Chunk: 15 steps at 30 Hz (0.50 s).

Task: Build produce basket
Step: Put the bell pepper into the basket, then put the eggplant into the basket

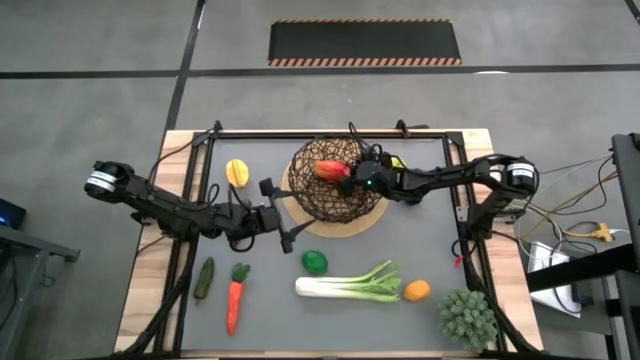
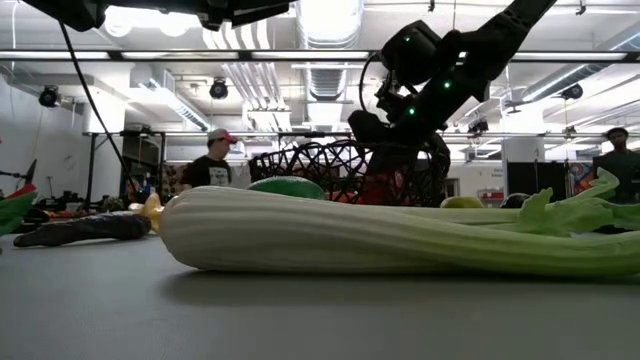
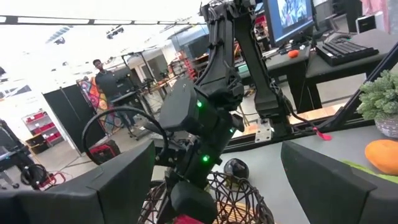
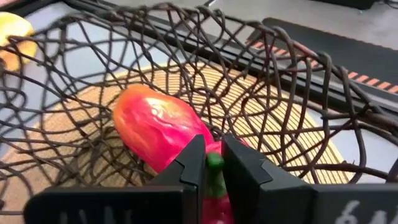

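Note:
The dark woven basket [image 1: 335,190] stands on a pale round disc [image 1: 375,218] at the table's far middle. My right gripper [image 1: 352,176] reaches in over its rim from the right, shut on a red pepper [image 1: 328,169] inside the basket; the pepper also shows in the right wrist view [image 4: 158,130]. My left gripper [image 1: 284,213] is open and empty just left of the basket. A yellow star fruit lies at the far left. A cucumber [image 1: 205,278], carrot [image 1: 235,300], round green fruit [image 1: 314,262], leek [image 1: 350,285] and orange [image 1: 416,290] lie along the near side. My right gripper pinches the red pepper's green stem [image 4: 214,163] between its two fingertips. The fingers slant down into the basket from the table's right. The pepper's body shows at and below the fingertips, inside the lattice wall; whether it rests on the basket's bottom I cannot tell.
A spiky green bushy plant [image 1: 468,315] stands at the near right corner. A dark frame [image 1: 330,133] runs along the table's far edge and sides. A small yellow thing [image 1: 397,160] shows behind the right arm. People [image 2: 212,160] stand in the room beyond.

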{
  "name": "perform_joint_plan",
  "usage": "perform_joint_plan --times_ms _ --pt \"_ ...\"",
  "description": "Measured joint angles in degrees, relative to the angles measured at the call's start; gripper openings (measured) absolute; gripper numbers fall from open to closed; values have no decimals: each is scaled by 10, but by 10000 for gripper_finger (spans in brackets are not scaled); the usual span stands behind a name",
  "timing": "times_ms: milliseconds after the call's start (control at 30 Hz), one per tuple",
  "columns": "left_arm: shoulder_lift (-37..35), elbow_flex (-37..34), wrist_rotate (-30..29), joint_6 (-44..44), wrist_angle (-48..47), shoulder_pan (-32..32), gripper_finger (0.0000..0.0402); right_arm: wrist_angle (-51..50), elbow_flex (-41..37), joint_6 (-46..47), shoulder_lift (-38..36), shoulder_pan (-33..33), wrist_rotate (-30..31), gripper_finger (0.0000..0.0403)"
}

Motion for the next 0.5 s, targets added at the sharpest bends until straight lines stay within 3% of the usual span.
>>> perform_joint_plan --times_ms 500 --pt "0 0 -2 -82 -51 -37 329 -47 43 0 19 -1 0 136"
